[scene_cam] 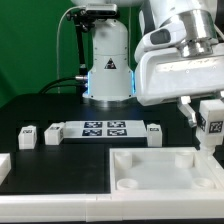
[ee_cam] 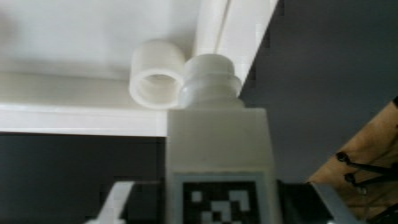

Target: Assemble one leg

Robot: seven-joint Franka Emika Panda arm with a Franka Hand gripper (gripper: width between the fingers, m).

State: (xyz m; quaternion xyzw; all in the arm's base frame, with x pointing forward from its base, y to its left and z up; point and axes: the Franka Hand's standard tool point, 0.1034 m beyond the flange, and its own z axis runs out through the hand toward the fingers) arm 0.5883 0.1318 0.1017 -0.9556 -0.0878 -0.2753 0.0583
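Panel (scene_cam: pixel 160 170) lies on the counter (scene_cam: pixel 35 108); above its far corner at the exterior view's right, the hand (scene_cam: pixel 205 118) pinches the leg (scene_cam: pixel 211 122), long axis upright. In the wrist view, the leg's tip (ee_cam: pixel 214 70) appears just beside the corner socket (ee_cam: pixel 164 88), not in it.

Overall light: pretty bright and even, looks like it comes from overhead.
Glare: the white panel (scene_cam: pixel 150 172) is nearly blown out, with barely any detail on top. The arm's shell (scene_cam: pixel 175 60) above the panel is washed out too.
Shadows: soft grey ones inside the panel's recesses. The black table (scene_cam: pixel 60 150) around the panel swallows everything.
Glow: bluish light on the arm base (scene_cam: pixel 108 85) behind the panel.
Exterior sharpness: low-res and mushy, panel edges fuzzy.
Wrist sharpness: the leg (ee_cam: pixel 217 140) right in front of the panel (ee_cam: pixel 71 40) is blurry and its tag is smeared. The panel there is bright, with a soft shadow band.
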